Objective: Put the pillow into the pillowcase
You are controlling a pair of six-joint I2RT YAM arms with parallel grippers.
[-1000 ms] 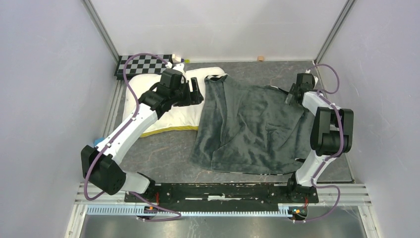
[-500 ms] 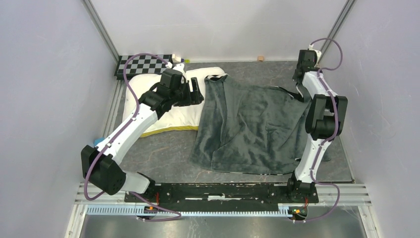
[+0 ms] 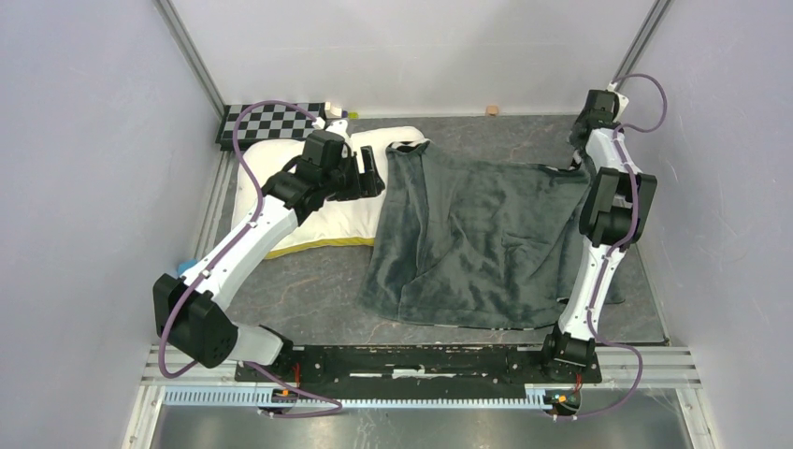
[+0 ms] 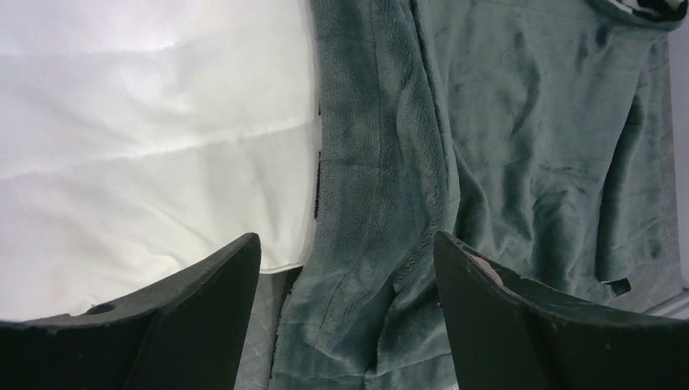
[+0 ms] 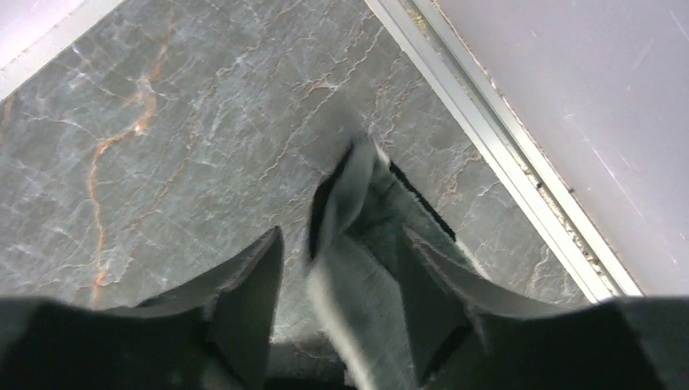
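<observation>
The pillowcase [image 3: 468, 234] is judged mid-straightening: corner straddled by right pincer [image 5: 340, 236], grip unclear. Next, its mouth must be taken by the spread left pincer [image 4: 348, 240].

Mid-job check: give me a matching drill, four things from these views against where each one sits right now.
Things:
1. pillow
2. pillowcase
3. checkerboard
4. right gripper

Places:
A. far left corner
B. spread across the middle, grey side up
C. far right corner
D. left side, touching the grey fabric

Pairs: 1-D, 2-B, 3-A, 4-C
</observation>
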